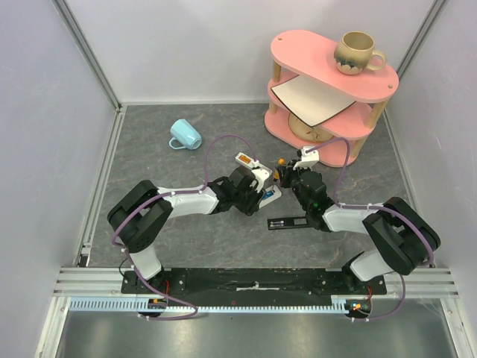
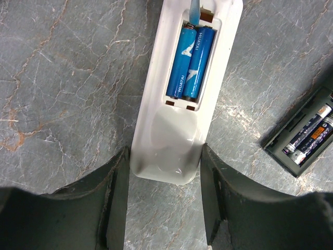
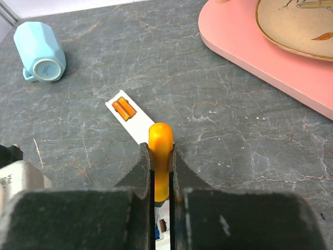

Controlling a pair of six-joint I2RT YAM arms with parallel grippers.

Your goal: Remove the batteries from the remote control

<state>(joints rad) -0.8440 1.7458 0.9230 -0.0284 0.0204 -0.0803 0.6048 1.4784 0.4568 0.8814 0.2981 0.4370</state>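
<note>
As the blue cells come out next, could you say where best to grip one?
Probably at the far end of the blue batteries, from above: they lie side by side, sunk in the white remote, so only a levered-up end offers grip.

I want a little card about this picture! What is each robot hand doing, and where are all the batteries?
left gripper: clamped on the end of the white remote, whose cover is off
blue batteries: two, side by side in that remote's compartment
right gripper: shut on the orange screwdriver handle
black remote: open, dark cells inside
second white remote: open, two orange batteries inside
blue mug: lying on its side
</note>
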